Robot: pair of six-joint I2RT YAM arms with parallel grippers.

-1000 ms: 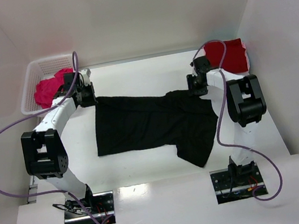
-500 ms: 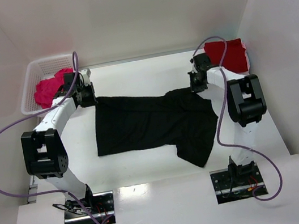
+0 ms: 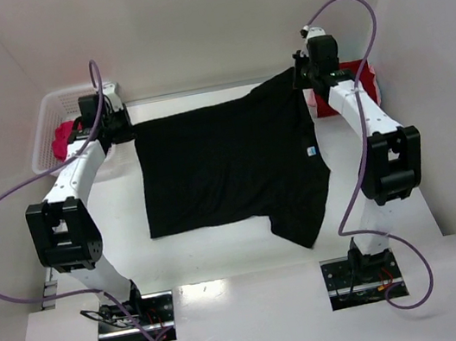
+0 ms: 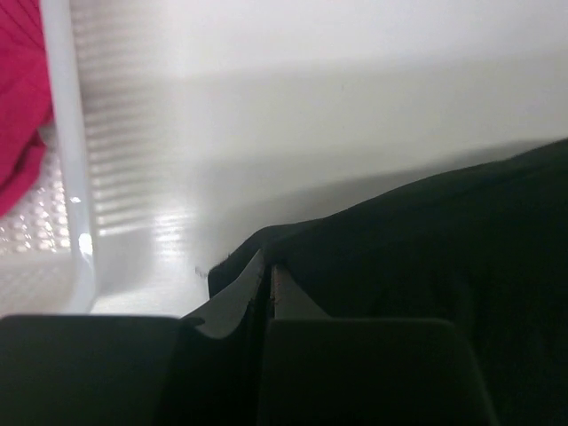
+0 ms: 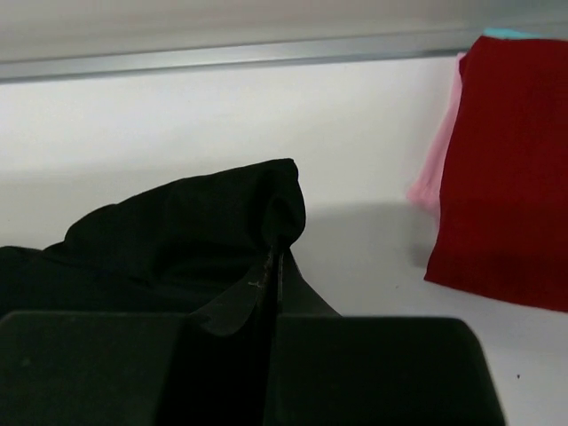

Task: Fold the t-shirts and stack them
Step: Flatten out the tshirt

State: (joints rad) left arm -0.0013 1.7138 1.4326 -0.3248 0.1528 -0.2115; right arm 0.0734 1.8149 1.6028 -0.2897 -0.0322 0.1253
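The black t-shirt (image 3: 227, 166) lies spread across the middle of the table (image 3: 224, 250). Its near hem runs straight on the left, and one sleeve juts out toward 5 o'clock. A small pale label (image 3: 310, 152) shows near its right edge. The shirt's far edge is held at both corners. The left gripper (image 3: 123, 129), at about 10 o'clock, has its fingers pressed together on the cloth's corner. The right gripper (image 3: 302, 81), at about 1 o'clock, is likewise pinched tight on a bunched fold of black cloth. Just beyond the left gripper, at the far left, a white mesh basket (image 3: 43, 109) holds the magenta-pink t-shirt (image 3: 62, 144). Beside the right gripper, in the far right corner, sits the folded dark red t-shirt (image 3: 360, 78), with a pale pink edge showing next to it — well apart from the basket.
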